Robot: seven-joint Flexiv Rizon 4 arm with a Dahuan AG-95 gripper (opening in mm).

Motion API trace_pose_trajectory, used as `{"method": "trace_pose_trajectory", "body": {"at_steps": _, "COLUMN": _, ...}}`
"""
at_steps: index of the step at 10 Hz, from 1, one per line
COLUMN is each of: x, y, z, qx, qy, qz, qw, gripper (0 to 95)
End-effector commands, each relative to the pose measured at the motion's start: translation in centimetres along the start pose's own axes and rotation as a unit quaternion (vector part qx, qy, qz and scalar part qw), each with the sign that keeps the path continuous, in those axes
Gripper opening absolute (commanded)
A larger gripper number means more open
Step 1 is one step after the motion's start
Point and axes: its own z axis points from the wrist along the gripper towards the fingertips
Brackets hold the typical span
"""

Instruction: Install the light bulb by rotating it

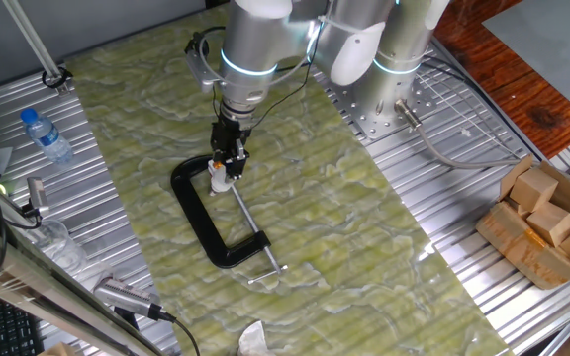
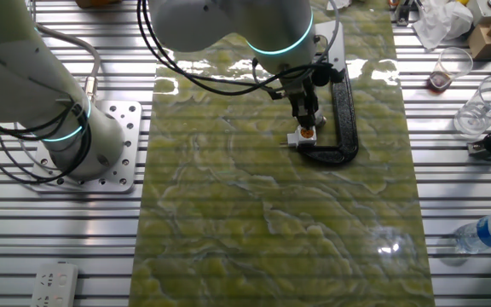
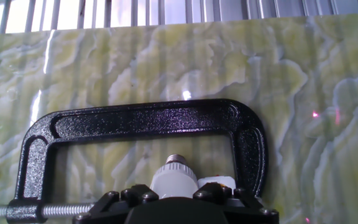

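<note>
Black two-finger gripper (image 1: 230, 161) clamped on small white rounded light bulb (image 3: 174, 180), metal screw base pointing away from the hand. Bulb sits inside the opening of the black cast-iron C-clamp (image 3: 135, 118), near its long steel screw (image 1: 249, 225). Clamp lies flat on green marbled mat (image 2: 262, 222).

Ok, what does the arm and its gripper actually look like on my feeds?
The silver-grey, rounded-jointed arm carries glowing cyan rings at its joints and loose black cables near the wrist. It ends in a small black two-finger gripper.
</note>
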Motion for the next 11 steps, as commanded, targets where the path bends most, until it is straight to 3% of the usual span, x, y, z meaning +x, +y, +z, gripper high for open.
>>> {"method": "trace_pose_trajectory", "body": {"at_steps": 1, "x": -0.17, "y": 0.25, "z": 0.49, "qx": -0.005, "qy": -0.002, "qz": 0.001, "qw": 1.0, "gripper": 57.0}}
{"method": "trace_pose_trajectory", "body": {"at_steps": 6, "x": -0.2, "y": 0.48, "z": 1.14, "qx": -0.004, "qy": -0.004, "qz": 0.0, "qw": 1.0, "gripper": 57.0}}
{"method": "trace_pose_trajectory", "body": {"at_steps": 11, "x": -0.17, "y": 0.46, "z": 1.24, "qx": -0.003, "qy": 0.007, "qz": -0.004, "qw": 1.0, "gripper": 57.0}}
